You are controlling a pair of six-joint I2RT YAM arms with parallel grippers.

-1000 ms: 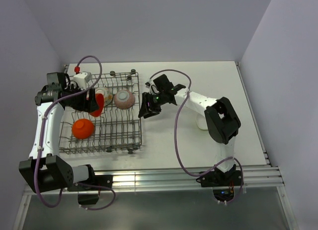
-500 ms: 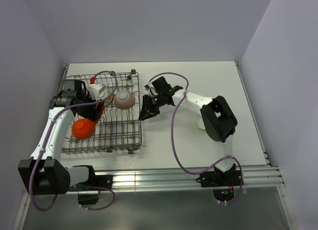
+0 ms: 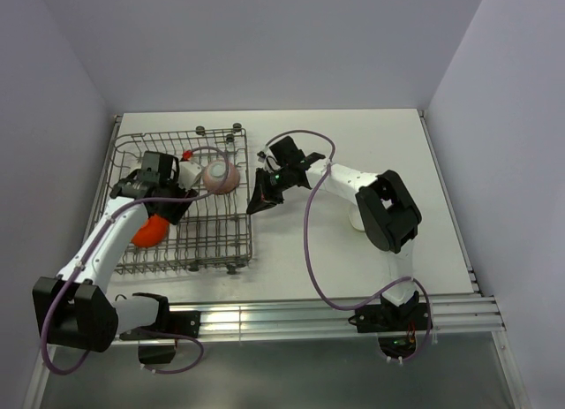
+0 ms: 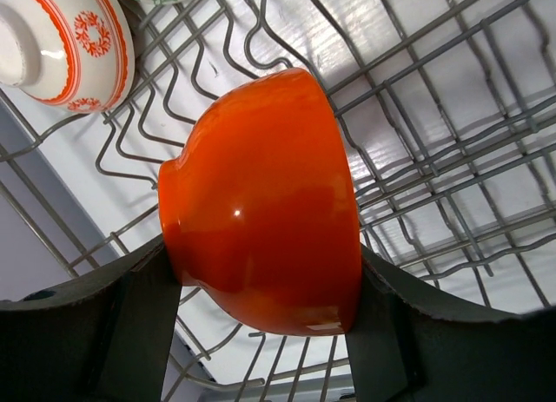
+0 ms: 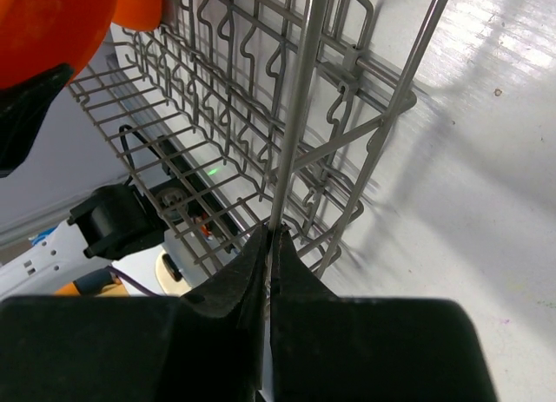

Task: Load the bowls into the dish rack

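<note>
A glossy orange bowl [image 4: 261, 202] sits sideways between the pads of my left gripper [image 4: 261, 272], which is shut on it just above the dish rack's [image 4: 452, 159] tines. In the top view the left gripper [image 3: 166, 201] hangs over the left half of the dish rack [image 3: 212, 250]. Beside it a second orange bowl [image 3: 148, 234] lies in the rack, and a pinkish bowl [image 3: 221, 175] rests at the back. A white bowl with red-orange patterns [image 4: 61, 37] lies near. My right gripper [image 5: 271, 237] is shut on the wire at the rack's right edge [image 5: 300, 98]. The same right gripper [image 3: 257, 200] shows in the top view.
The white table [image 3: 380, 144] stretches nearly bare to the right of the rack. Lilac walls close the back and both sides. A metal rail [image 3: 291, 316] runs along the near edge by the arm bases. Purple cables [image 3: 309, 241] loop over both arms.
My left arm has carried the orange bowl down over the rack's middle-left. My right gripper has shut on the rack's right edge wire.
</note>
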